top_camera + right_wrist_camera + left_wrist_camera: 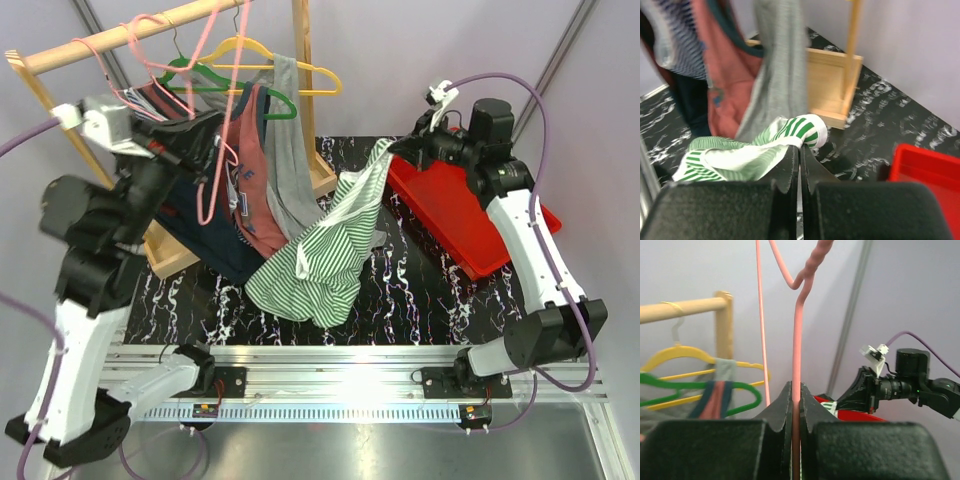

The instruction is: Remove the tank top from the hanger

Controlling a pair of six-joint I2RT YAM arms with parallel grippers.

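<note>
My left gripper (796,390) is clamped tight on the thin wire of the pink hanger (798,340), jaws pressed together with the wire running straight up between them. It holds that hanger up in front of the wooden rack (110,40), which stands at the far left corner of the bench (420,300). My right gripper (799,150) is pinched closed on a bunched edge of the green-and-white striped tank top (320,255), up near the far right of the bench and just beside the far end of the red tray (470,225). From that grip the tank top stretches down and leftward across the middle of the bench, its wide lower part sagging low; I cannot tell whether it touches the surface. I also cannot tell whether any strap is caught on the pink hanger, as the dark clothes sit behind it there. On the rack's rail hang a yellow hanger (300,70) and a green hanger (215,78), with a grey garment (290,170), a reddish one (255,190) and a navy one (205,230) draped below them.
</note>
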